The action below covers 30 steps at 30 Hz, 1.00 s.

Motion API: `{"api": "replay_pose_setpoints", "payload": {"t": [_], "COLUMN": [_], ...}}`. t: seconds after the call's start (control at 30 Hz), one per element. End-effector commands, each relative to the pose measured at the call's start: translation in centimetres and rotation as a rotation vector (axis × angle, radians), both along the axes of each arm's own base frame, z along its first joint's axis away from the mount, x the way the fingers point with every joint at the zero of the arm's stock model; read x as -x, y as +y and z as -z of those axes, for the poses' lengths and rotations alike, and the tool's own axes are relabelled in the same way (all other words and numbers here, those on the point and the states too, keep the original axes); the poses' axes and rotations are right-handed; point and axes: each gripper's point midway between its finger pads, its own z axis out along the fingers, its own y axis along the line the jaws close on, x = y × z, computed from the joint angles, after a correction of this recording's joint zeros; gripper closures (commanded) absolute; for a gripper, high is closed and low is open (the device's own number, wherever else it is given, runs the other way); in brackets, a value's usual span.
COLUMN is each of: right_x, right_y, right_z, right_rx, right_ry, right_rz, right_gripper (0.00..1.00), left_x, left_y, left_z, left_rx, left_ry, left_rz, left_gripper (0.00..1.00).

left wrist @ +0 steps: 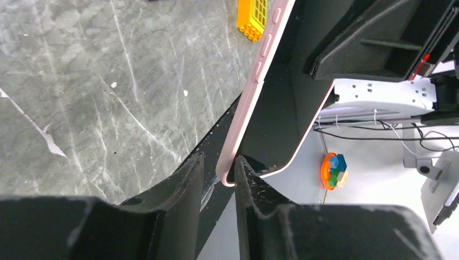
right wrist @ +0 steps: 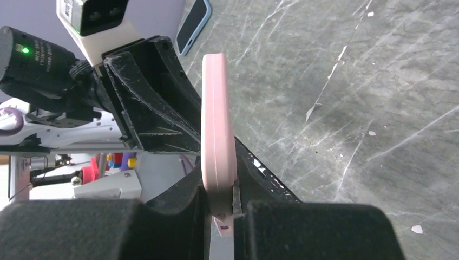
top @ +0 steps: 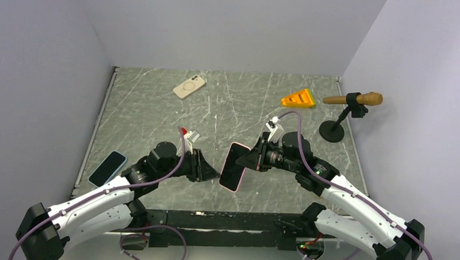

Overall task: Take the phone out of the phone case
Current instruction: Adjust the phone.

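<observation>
The phone (top: 235, 165) sat unfreed in its pink case (right wrist: 217, 135), pinched on edge above the bench (top: 158, 103) by my right pincer (right wrist: 221, 203), my left pincer (left wrist: 219, 168) straddling a corner, not quite clamped, so the removal remained.

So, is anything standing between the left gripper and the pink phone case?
Nothing visible does. The left gripper straddles one corner of the pink phone case, and the right gripper clamps its other end.
</observation>
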Motion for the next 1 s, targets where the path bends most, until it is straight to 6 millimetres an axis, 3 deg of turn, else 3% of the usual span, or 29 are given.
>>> {"api": "replay_pose_setpoints", "payload": {"t": [0.0, 0.27, 0.33, 0.47, 0.57, 0.67, 0.77, 0.97], "right_x": [-0.3, -0.4, -0.2, 1.3, 2.5, 3.7, 5.1, 7.0], "right_y": [1.3, 1.2, 1.4, 2.4, 3.2, 3.7, 4.2, 5.5], "right_z": [-6.1, -6.5, -6.3, -5.1, -4.2, -4.3, -4.6, -4.3], "right_rx": [-0.156, -0.156, -0.156, -0.138, -0.133, -0.163, -0.194, -0.185], "right_ry": [-0.108, -0.119, -0.120, -0.114, -0.101, -0.106, -0.124, -0.144], "right_rz": [-0.033, -0.031, -0.050, -0.185, -0.301, -0.389, -0.473, -0.594], "right_gripper": [1.00, 1.00, 1.00, 1.00, 1.00, 1.00, 1.00, 1.00], "left_x": [0.9, 2.4, 2.3, 1.7, 1.5, 1.5, 1.5, 3.2], "left_y": [-0.8, -1.3, -1.3, -1.1, -1.0, -1.0, -0.9, -1.2], "left_z": [-1.6, -1.3, -1.5, -3.3, -5.5, -7.1, -8.0, -9.4], "left_rx": [0.075, 0.098, 0.100, 0.099, 0.132, 0.172, 0.180, 0.257], "left_ry": [-0.065, -0.062, -0.069, -0.119, -0.187, -0.229, -0.249, -0.278], "left_rz": [0.093, 0.193, 0.188, 0.167, 0.165, 0.192, 0.211, 0.319], "left_gripper": [0.69, 0.68, 0.63, 0.22, 0.14, 0.18, 0.37, 0.55]}}
